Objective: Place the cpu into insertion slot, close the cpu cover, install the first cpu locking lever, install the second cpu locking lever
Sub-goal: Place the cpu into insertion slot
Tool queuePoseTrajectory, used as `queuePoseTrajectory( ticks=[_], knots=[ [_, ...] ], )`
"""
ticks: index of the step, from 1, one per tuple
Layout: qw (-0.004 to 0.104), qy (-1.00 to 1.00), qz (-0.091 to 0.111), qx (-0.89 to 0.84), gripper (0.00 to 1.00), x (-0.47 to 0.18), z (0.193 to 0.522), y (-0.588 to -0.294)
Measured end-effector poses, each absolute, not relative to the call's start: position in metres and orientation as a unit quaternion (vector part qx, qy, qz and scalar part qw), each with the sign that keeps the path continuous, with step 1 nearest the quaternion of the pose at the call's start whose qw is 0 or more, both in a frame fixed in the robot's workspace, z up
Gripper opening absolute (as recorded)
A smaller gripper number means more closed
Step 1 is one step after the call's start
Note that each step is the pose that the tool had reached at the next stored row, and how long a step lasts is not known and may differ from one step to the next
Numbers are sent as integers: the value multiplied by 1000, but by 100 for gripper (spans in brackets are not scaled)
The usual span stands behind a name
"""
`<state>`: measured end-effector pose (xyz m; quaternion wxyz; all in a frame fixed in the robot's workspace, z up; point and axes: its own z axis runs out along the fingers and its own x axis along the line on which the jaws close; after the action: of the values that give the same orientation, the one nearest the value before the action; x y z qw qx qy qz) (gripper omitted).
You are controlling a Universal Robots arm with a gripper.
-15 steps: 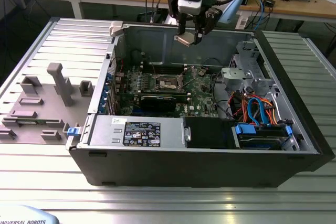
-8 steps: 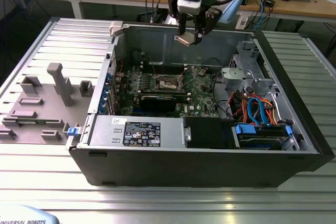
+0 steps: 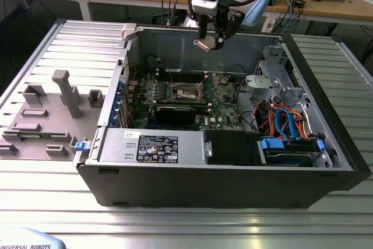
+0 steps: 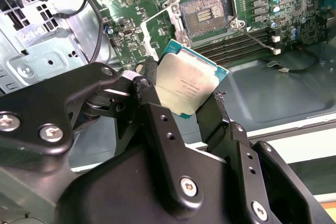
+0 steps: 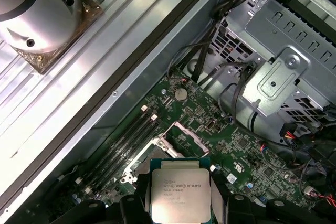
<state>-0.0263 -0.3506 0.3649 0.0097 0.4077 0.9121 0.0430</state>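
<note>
Step one in hand: gripper clamped on the cpu, above the open insertion slot; cpu not yet seated.

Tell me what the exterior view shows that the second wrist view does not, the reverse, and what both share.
Exterior view: the whole open black metal computer case, its grey labelled power supply box and blue cables. Second wrist view: black fingers pressing opposite edges of the small flat silvery square cpu, and the bare dark centre of the silver-rimmed square insertion slot. Both: the gripper holding the cpu clear of the green board, and that open slot.
</note>
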Motion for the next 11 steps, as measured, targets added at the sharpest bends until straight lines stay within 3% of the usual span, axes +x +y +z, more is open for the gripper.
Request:
queuePoseTrajectory(
  ticks=[11],
  knots=[
    [10,912,43,408,54,-27,365,-351]
  ],
)
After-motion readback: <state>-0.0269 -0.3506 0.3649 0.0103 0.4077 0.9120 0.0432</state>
